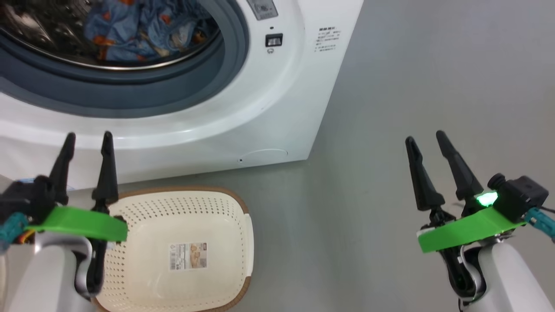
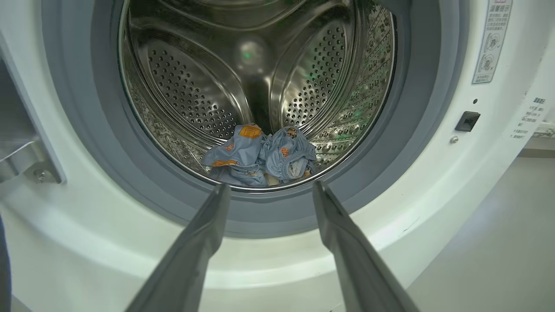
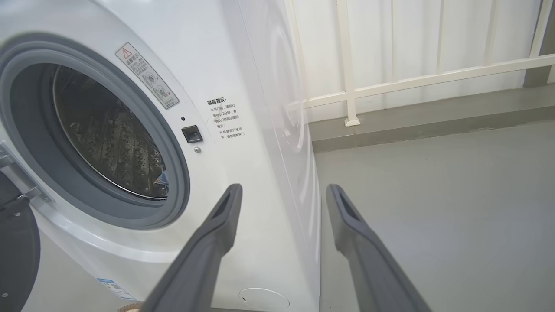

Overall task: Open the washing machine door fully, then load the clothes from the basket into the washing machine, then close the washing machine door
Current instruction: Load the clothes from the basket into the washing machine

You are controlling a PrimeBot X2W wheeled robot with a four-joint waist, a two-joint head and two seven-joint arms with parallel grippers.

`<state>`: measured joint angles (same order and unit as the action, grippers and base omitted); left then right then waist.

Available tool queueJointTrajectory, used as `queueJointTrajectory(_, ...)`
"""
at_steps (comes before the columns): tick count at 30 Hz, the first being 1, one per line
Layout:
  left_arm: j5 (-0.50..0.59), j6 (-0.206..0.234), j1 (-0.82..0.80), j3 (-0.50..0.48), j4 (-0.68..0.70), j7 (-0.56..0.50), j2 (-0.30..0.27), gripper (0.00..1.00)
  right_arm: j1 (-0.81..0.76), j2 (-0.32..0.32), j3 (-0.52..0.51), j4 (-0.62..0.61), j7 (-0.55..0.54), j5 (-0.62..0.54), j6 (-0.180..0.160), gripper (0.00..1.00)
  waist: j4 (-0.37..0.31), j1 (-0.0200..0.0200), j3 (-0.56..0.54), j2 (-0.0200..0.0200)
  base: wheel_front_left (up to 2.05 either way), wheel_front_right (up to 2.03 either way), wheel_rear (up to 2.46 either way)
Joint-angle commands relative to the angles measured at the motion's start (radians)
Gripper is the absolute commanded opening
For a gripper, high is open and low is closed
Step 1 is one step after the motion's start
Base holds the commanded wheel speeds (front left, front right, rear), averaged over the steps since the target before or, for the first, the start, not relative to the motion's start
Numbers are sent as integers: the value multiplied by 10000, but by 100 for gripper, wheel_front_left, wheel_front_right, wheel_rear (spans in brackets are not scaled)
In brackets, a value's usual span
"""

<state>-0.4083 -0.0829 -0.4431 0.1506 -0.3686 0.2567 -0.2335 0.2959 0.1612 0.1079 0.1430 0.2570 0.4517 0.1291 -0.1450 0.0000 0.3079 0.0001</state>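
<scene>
The washing machine (image 1: 243, 108) stands open at the upper left, and the light blue clothes (image 1: 143, 30) lie inside its steel drum. In the left wrist view the clothes (image 2: 260, 156) rest at the drum's bottom, just beyond the grey gasket (image 2: 403, 143). The cream basket (image 1: 143, 225) sits on the floor in front of the machine with nothing in it but its label. My left gripper (image 1: 88, 136) is open above the basket's left rim and points at the drum (image 2: 271, 185). My right gripper (image 1: 425, 137) is open over the floor to the right, holding nothing (image 3: 284, 187). The washing machine door (image 3: 17, 255) shows as a black edge swung out to the left.
Grey floor (image 1: 412, 78) stretches to the right of the machine. A white railing (image 3: 412, 78) and a low ledge run behind it. The latch slot (image 1: 273, 40) sits right of the opening, and a small round flap (image 1: 264, 155) is low on the front.
</scene>
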Motion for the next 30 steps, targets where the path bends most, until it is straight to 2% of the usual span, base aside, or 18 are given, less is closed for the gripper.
queueJointTrajectory(1,-52,89,202,-374,380,51,-266,100,-280,117,226,-154,48,160,16,100,138,0,-333,-1,0,0,0)
queueJointTrajectory(17,40,486,2768,-707,1967,51,91,100,-923,473,456,99,48,348,16,100,397,0,-1893,-1,0,0,0)
queueJointTrajectory(30,76,555,4311,-855,2769,51,369,100,-1442,644,568,208,48,493,16,100,705,0,-2825,-1,0,0,0)
